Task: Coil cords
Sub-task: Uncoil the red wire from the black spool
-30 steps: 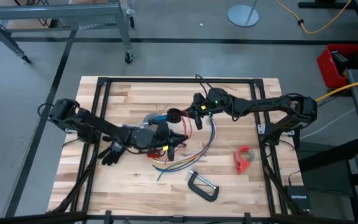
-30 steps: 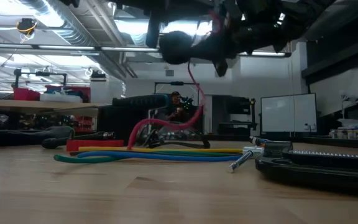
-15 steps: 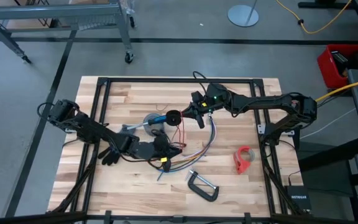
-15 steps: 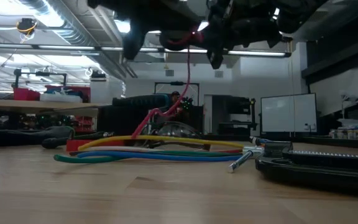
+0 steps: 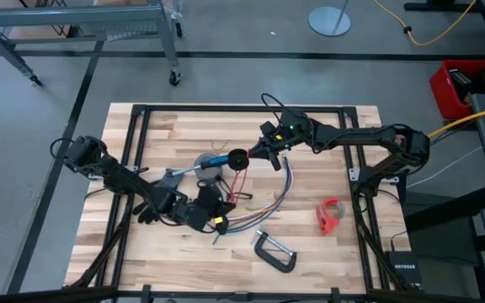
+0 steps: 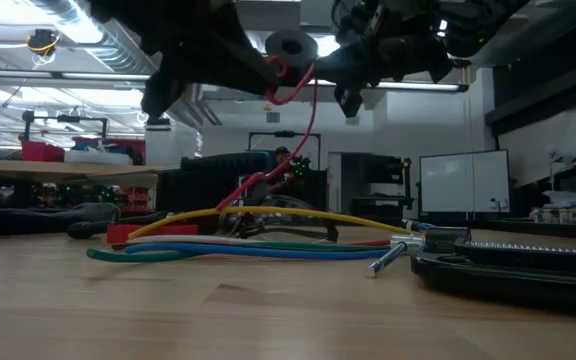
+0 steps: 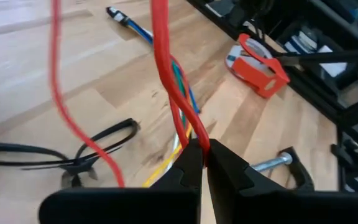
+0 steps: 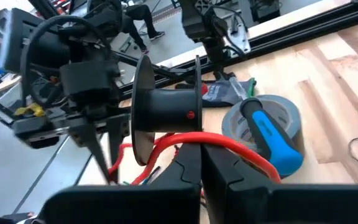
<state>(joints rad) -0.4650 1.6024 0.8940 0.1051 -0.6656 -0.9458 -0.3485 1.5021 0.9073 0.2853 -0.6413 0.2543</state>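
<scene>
I read only one label: "NETGEAR" on a black box (image 5: 403,268) beyond the tabletop's (image 5: 167,135) right edge. My left tool (image 7: 204,149) is held well above the left front of the tabletop, its fingers pressed together on the red cord (image 7: 166,68), which rises from them. My right tool (image 8: 202,155) is raised over the middle, fingers likewise closed on that red cord where it wraps a black spool (image 8: 166,111); in the high view the spool (image 5: 237,158) hangs just beside a grey tape roll (image 5: 210,163) with a blue-handled tool (image 8: 269,134) resting across it. The bundle (image 5: 263,202) of yellow, blue, green and purple strands lies loose on the wood between the arms, curving toward the front. A thin black wire (image 7: 98,146) loops beside it. A red tape dispenser (image 5: 330,215) and a C-clamp (image 5: 274,251) lie front right, the clamp close beside the cords. The far strip of the wood is bare, and a dark glove lies on the left side.
</scene>
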